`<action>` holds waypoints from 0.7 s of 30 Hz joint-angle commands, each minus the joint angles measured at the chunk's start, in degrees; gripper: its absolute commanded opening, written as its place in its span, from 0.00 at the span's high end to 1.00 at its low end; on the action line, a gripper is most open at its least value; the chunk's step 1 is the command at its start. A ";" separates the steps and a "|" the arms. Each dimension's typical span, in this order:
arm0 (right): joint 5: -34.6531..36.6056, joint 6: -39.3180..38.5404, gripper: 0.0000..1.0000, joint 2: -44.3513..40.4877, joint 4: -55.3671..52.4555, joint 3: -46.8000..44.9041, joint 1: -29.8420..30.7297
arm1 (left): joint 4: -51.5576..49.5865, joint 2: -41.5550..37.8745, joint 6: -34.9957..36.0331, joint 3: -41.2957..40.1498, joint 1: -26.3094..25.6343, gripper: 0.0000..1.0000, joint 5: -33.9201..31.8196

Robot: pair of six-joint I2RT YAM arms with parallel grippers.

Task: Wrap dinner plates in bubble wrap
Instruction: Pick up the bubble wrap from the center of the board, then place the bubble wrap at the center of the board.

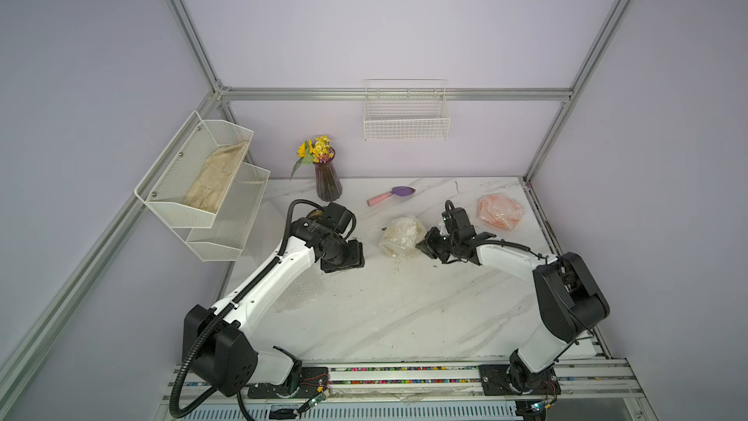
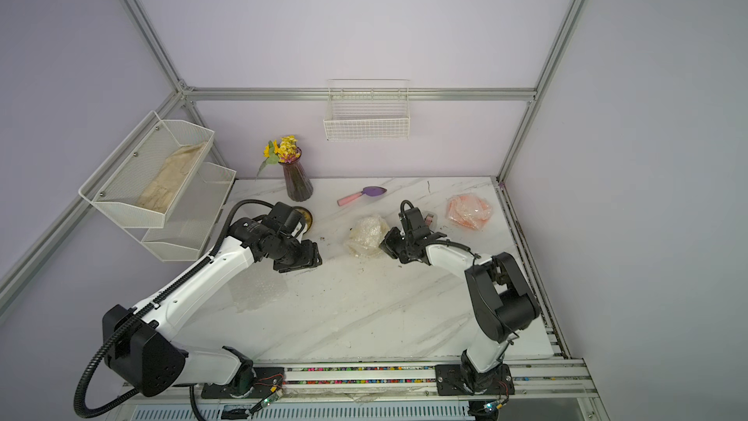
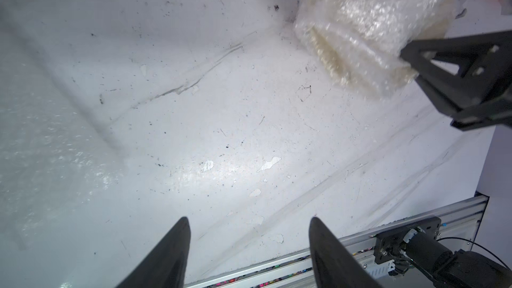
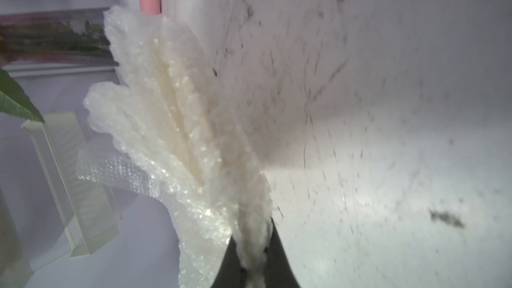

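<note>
Whitish, crinkly, bunched bubble wrap (image 1: 398, 235)

Nothing in these views can be read: no text, label, brand or number. A faint pale marking sits on the black joint housing (image 1: 311, 228) just behind the left end effector (image 3: 248, 218), too small to make out.

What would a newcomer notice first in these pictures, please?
The right claw pinches the bubble wrap around a cream plate mid-table. At the far right lies an orange plate, already wrapped; a vase of yellow flowers stands at the back.
</note>
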 commanded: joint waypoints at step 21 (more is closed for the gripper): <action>-2.05 -9.58 0.66 24.27 -13.76 34.25 -14.55 | 1.71 -3.11 0.47 -8.65 2.00 0.29 -3.85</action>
